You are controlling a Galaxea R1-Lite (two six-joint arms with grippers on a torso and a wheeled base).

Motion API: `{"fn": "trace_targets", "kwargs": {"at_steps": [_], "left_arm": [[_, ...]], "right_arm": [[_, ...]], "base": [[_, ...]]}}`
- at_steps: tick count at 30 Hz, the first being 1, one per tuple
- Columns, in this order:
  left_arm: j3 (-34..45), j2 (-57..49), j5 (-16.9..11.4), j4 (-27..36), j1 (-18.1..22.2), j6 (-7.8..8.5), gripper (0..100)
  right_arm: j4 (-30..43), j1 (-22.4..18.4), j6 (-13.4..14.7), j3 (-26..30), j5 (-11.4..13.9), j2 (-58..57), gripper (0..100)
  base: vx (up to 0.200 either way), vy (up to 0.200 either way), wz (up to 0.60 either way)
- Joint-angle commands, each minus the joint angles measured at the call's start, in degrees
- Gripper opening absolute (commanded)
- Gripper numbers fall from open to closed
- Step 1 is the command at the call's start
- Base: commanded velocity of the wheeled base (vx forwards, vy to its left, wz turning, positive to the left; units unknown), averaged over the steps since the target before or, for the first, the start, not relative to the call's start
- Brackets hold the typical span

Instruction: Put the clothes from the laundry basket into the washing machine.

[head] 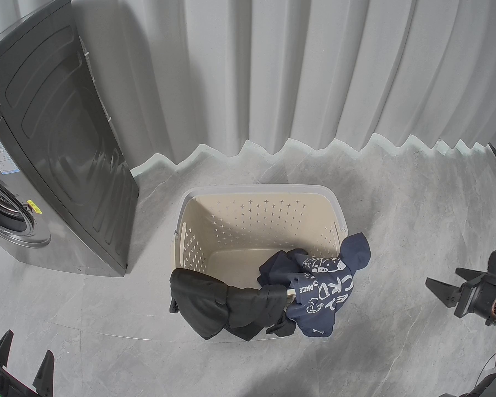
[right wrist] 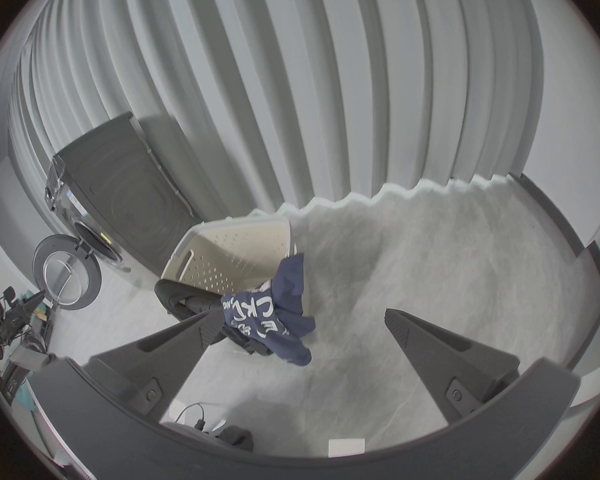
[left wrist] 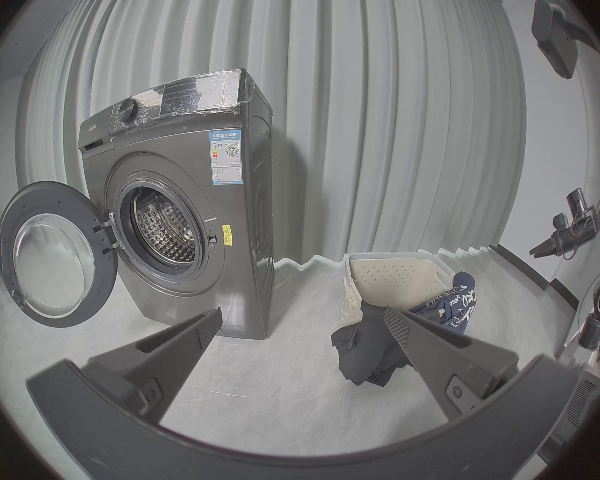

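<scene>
- Pleated white curtain (head: pixel 292 56) closes off the back of the room, and grey marbled floor (head: pixel 413 205) runs beneath everything.
- Washing machine (head: pixel 60 139) stands ahead of the left jaws, well apart from them. Its round door (left wrist: pixel 53 255) is swung open and the drum (left wrist: pixel 167 231) is exposed.
- Left gripper (left wrist: pixel 301 318) hangs low over the floor, its jaws spread wide with nothing between them.
- Laundry basket (head: pixel 259 189) sits on the floor ahead of both sets of jaws and between them, touched by neither.
- Black garment (head: pixel 215 301) is draped over the basket's near rim, on the side toward the left jaws.
- Navy printed garment (head: pixel 325 290) hangs over the near corner, on the side toward the right jaws, touching the black one.
- Right gripper (right wrist: pixel 303 315) is held off to the basket's right, jaws apart and empty.
</scene>
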Motion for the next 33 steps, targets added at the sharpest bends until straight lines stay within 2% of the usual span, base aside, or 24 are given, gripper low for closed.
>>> {"fn": "trace_targets", "kwargs": {"at_steps": [1, 8, 14, 17, 20, 22, 24, 27, 33], "left_arm": [[0.8, -0.7, 0.1, 0.0, 0.0, 0.1, 100], [0.8, -0.7, 0.1, 0.0, 0.0, 0.18, 100], [0.8, -0.7, 0.1, 0.0, 0.0, 0.1, 100], [0.8, -0.7, 0.1, 0.0, 0.0, 0.18, 100], [0.8, -0.7, 0.1, 0.0, 0.0, 0.18, 100], [0.8, -0.7, 0.1, 0.0, 0.0, 0.18, 100], [0.8, -0.7, 0.1, 0.0, 0.0, 0.18, 100], [0.8, -0.7, 0.0, 0.0, 0.0, 0.27, 100], [0.8, -0.6, 0.0, 0.0, 0.0, 0.27, 100]], "right_arm": [[-5.8, 3.0, 1.0, 2.7, 0.7, 15.8, 100], [-6.0, 3.4, 1.1, 2.4, 0.9, 18.8, 100], [-6.8, 6.5, 1.1, 1.7, 0.8, 24.1, 100], [-9.5, 8.0, 1.3, 1.3, 0.8, 26.9, 100], [-13.0, 10.2, 1.4, 0.9, 0.3, 30.6, 100], [-14.6, 12.9, 1.5, 0.9, -1.6, 33.4, 100], [-14.7, 14.1, 1.8, -0.2, -2.4, 35.7, 100], [-14.8, 14.9, 3.8, -2.7, -2.7, 39.8, 100], [-20.1, 16.5, 4.4, -5.7, -2.8, 47.6, 100]], "base": [[0.0, 0.0, 0.0], [0.0, 0.0, 0.0], [0.0, 0.0, 0.0], [0.0, 0.0, 0.0], [0.0, 0.0, 0.0], [0.0, 0.0, 0.0], [0.0, 0.0, 0.0], [0.0, 0.0, 0.0], [0.0, 0.0, 0.0]]}}
